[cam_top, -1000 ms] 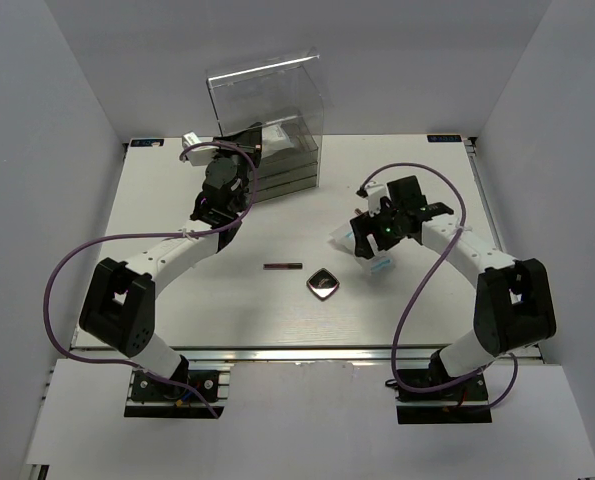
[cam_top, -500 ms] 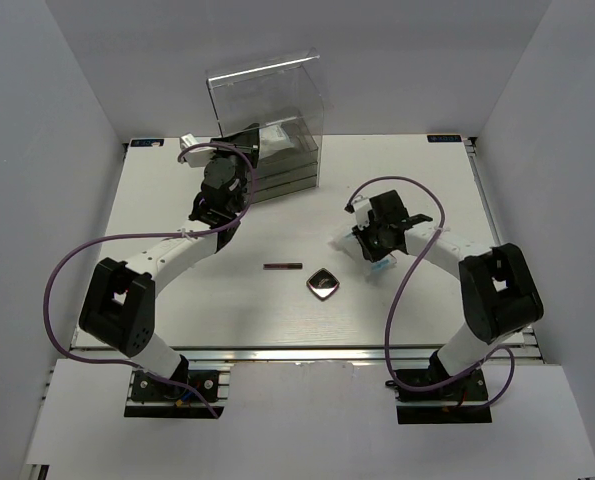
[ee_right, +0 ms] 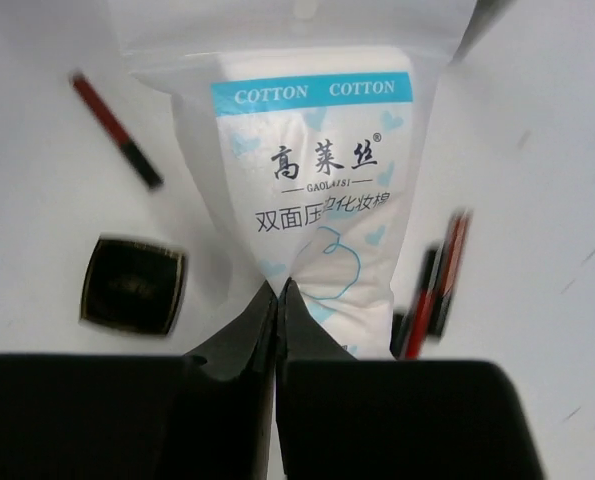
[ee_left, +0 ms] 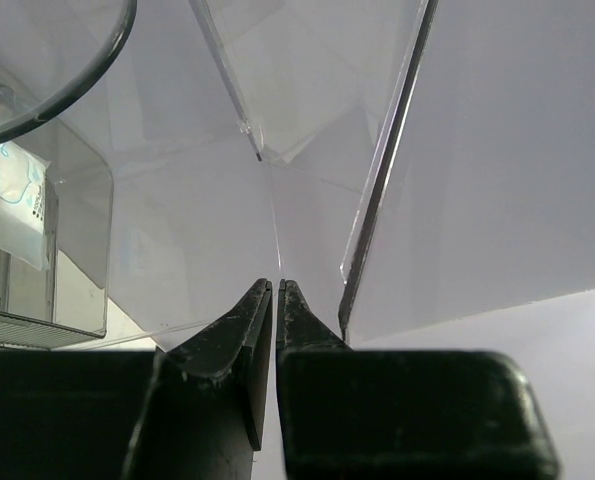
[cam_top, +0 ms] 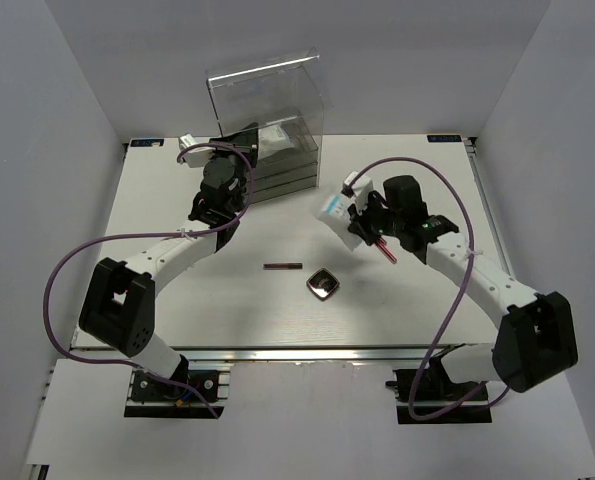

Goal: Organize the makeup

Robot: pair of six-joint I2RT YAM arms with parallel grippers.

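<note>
My right gripper (cam_top: 349, 222) is shut on the bottom edge of a clear-white cotton packet (cam_top: 334, 211) with blue print (ee_right: 312, 170), held above the table; the fingertips (ee_right: 279, 285) pinch the foil. Below it lie a dark-red stick (cam_top: 385, 250), two more sticks (cam_top: 282, 267) and the dark compact (cam_top: 323, 284). In the right wrist view the compact (ee_right: 134, 285) is at lower left, with one stick (ee_right: 115, 130) at upper left and two at right. My left gripper (cam_top: 239, 145) is at the acrylic drawer box (cam_top: 267, 115), its jaws (ee_left: 277, 285) shut on a thin clear panel. Another packet (ee_left: 12, 200) sits inside the box.
The tall clear drawer box stands at the back left of the white table (cam_top: 177, 320). Purple cables loop off both arms. White walls close in the table on three sides.
My right gripper has shut on the packet and lifted it up and left toward the box, uncovering the red sticks beneath. The left arm has stayed put.
</note>
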